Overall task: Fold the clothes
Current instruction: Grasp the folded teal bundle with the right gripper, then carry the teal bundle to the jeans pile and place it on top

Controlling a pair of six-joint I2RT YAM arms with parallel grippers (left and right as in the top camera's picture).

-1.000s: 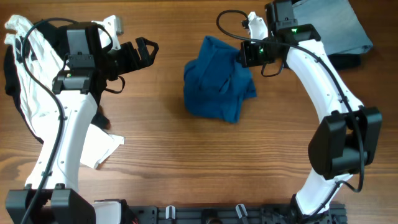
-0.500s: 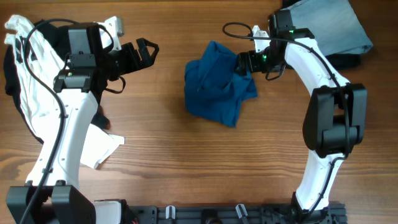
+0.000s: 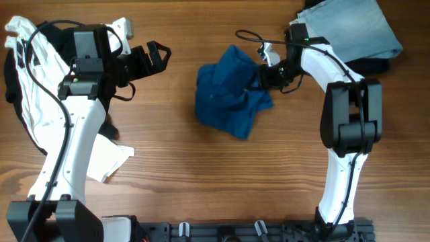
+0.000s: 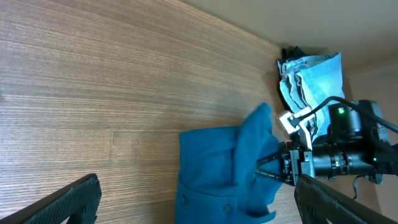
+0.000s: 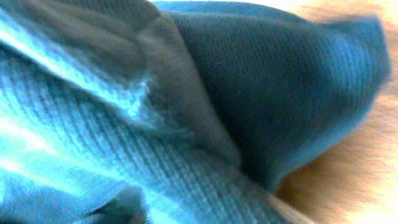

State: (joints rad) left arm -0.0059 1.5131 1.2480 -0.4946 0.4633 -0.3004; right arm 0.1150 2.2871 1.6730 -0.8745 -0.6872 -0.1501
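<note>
The deep-blue shirt (image 3: 227, 99) lies crumpled in the middle of the table; it also shows in the left wrist view (image 4: 227, 171). My right gripper (image 3: 259, 74) is at the shirt's upper right edge, its fingers closing on a fold of the fabric (image 4: 264, 168). Blue fabric (image 5: 186, 112) fills the right wrist view and hides the fingers. My left gripper (image 3: 158, 56) is open and empty, hovering left of the shirt (image 4: 196, 183). A white garment (image 3: 33, 94) and a black one (image 3: 12, 74) lie at the far left.
A folded grey-blue garment (image 3: 356, 27) lies at the back right on something black (image 3: 376, 66); it also shows in the left wrist view (image 4: 311, 71). A white piece (image 3: 107, 158) lies by the left arm. Bare wood table (image 3: 201, 175) in front.
My right gripper has moved down at the shirt's right edge. The shirt has shifted slightly left and changed shape. The left arm has not moved.
</note>
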